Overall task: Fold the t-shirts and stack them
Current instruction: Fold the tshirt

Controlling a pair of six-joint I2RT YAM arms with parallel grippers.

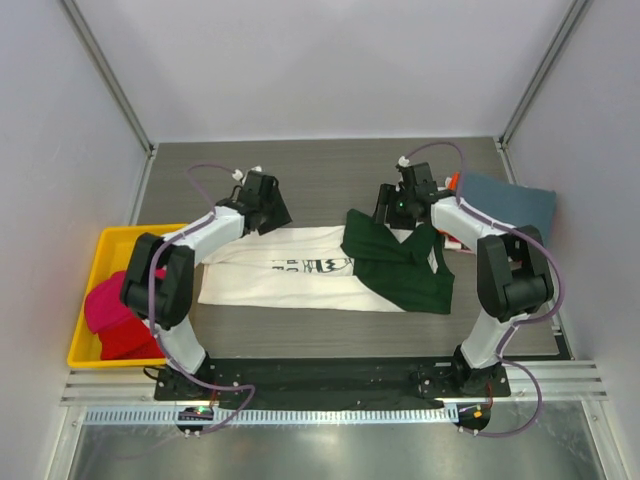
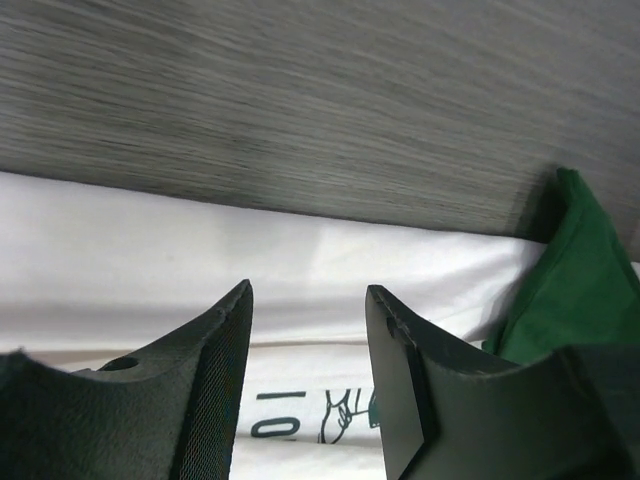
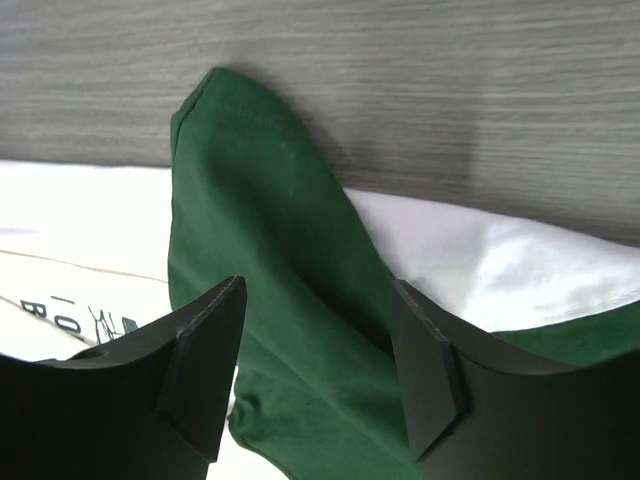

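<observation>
left end effector [image 2: 308, 292]: jaws apart, held low | right end effector [image 3: 318, 285]: jaws apart, held low

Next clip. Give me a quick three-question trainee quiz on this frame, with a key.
1. True or false: the red shirt lies in the yellow bin.
2. The right gripper hovers over: A) the yellow bin, B) the green sleeve, C) the blue shirt.
3. Fill in: the left gripper is ____ (open or shut).
Key: 1 true; 2 B; 3 open.
</observation>
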